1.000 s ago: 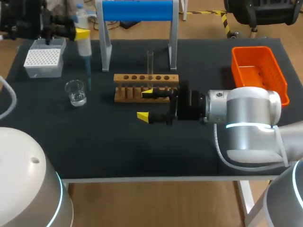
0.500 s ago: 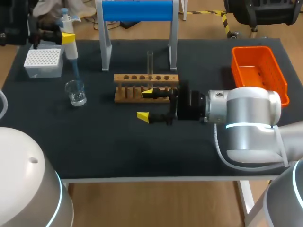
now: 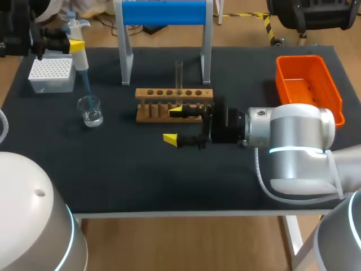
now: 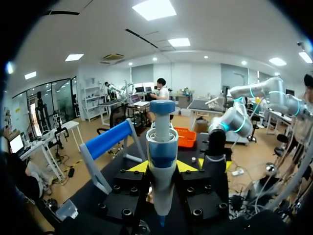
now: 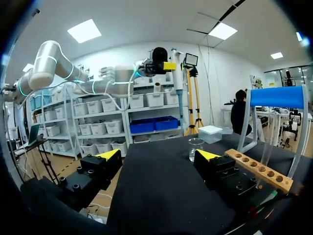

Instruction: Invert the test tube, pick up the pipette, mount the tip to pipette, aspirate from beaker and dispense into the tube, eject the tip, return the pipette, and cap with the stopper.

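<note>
Right gripper (image 3: 172,124): hanging low over the table (image 3: 141,175), jaws standing wide apart, gripping nothing.
Rack (image 3: 174,93): lying just past the right jaws. One yellow finger is sitting right at its front rail; cannot tell if it is touching.
Tube (image 3: 179,76): standing upright in a rack hole, beyond the right jaws and clear of both fingers.
Beaker (image 3: 90,110): sitting below the left jaws and well apart from the right jaws, holding a little clear liquid.
Left gripper (image 4: 163,167): hovering high over the table's far corner, jaws closed around the pipette and pressing on it from both sides.
Pipette (image 3: 80,53): hanging upright between the left jaws, plunger end sticking up above them and the body running down below them.
Tip (image 3: 87,86): blue, sitting on the pipette's lower end and pointing down from the left jaws into the beaker's mouth. Cannot tell if it is reaching the liquid.
Tip box (image 3: 52,72): sitting under and just beside the left jaws, next to the beaker.
Stand (image 3: 163,12): blue bar on two white legs, rising behind the rack, far beyond the right jaws.
Basket (image 3: 299,57): orange, sitting well apart from both jaws, out beside the right arm.
</note>
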Robot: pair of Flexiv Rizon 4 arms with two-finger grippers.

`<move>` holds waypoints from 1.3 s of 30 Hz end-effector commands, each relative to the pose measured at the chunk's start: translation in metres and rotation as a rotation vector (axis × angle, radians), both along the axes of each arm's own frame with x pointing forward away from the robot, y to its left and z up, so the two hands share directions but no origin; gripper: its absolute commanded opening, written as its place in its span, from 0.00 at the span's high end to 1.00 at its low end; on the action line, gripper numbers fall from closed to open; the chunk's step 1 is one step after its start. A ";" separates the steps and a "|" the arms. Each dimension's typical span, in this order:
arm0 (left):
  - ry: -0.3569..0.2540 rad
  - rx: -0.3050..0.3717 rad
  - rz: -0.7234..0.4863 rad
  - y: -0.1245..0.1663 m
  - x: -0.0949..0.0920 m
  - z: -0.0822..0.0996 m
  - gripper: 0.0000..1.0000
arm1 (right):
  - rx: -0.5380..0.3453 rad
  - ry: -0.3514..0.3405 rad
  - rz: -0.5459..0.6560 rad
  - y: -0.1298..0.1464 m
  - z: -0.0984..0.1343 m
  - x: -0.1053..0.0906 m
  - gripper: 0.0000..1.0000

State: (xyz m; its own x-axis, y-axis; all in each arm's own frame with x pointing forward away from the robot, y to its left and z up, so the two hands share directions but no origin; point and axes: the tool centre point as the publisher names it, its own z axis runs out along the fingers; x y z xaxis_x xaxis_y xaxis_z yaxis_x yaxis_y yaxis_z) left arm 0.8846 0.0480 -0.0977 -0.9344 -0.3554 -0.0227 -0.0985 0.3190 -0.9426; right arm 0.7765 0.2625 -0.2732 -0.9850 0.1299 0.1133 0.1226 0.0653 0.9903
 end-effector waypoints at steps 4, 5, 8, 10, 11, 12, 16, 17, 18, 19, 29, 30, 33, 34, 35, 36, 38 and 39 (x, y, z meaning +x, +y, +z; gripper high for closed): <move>0.000 0.000 -0.004 0.001 0.002 0.000 1.00 | 0.000 0.000 0.005 -0.003 0.001 0.000 0.00; 0.000 0.000 -0.004 0.001 0.002 0.000 1.00 | 0.000 0.000 0.005 -0.003 0.001 0.000 0.00; 0.000 0.000 -0.004 0.001 0.002 0.000 1.00 | 0.000 0.000 0.005 -0.003 0.001 0.000 0.00; 0.000 0.000 -0.004 0.001 0.002 0.000 1.00 | 0.000 0.000 0.005 -0.003 0.001 0.000 0.00; 0.000 0.000 -0.004 0.001 0.002 0.000 1.00 | 0.000 0.000 0.005 -0.003 0.001 0.000 0.00; 0.000 0.000 -0.004 0.001 0.002 0.000 1.00 | 0.000 0.000 0.005 -0.003 0.001 0.000 0.00; 0.000 0.000 -0.004 0.001 0.002 0.000 1.00 | 0.000 0.000 0.005 -0.003 0.001 0.000 0.00; 0.000 0.000 -0.004 0.001 0.002 0.000 1.00 | 0.000 0.000 0.005 -0.003 0.001 0.000 0.00; 0.000 0.000 -0.004 0.001 0.002 0.000 1.00 | 0.000 0.000 0.005 -0.003 0.001 0.000 0.00; 0.000 0.000 -0.004 0.001 0.002 0.000 1.00 | 0.000 0.000 0.005 -0.003 0.001 0.000 0.00; 0.000 0.000 -0.004 0.001 0.002 0.000 1.00 | 0.001 0.002 0.009 0.002 0.001 -0.002 0.00; 0.000 0.000 -0.004 0.001 0.002 0.000 1.00 | 0.003 0.006 0.008 0.004 0.001 -0.003 0.00; 0.000 0.000 -0.004 0.001 0.002 0.000 1.00 | 0.002 -0.008 0.002 0.015 0.002 -0.003 0.00; 0.000 0.000 -0.004 0.001 0.002 0.000 1.00 | -0.003 -0.018 -0.002 0.019 0.001 -0.002 0.00; 0.000 0.000 -0.004 0.001 0.002 0.000 1.00 | -0.012 -0.029 0.002 0.025 0.000 -0.001 0.00; 0.000 0.000 -0.004 0.001 0.002 0.000 1.00 | -0.013 -0.028 0.004 0.028 0.001 -0.002 0.00; 0.000 0.000 -0.004 0.001 0.002 0.000 1.00 | -0.030 -0.038 0.004 0.035 0.000 -0.002 0.00; 0.000 0.000 -0.004 0.001 0.002 0.000 1.00 | -0.037 -0.042 0.005 0.038 -0.001 -0.001 0.00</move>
State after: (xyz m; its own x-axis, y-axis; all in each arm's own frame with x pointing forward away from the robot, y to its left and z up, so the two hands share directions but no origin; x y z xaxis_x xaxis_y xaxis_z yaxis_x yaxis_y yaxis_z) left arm 0.8864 0.0486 -0.0974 -0.9359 -0.3516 -0.0211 -0.0991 0.3204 -0.9421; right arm 0.7727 0.2800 -0.2722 -0.9906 0.1170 0.0707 0.0812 0.0879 0.9928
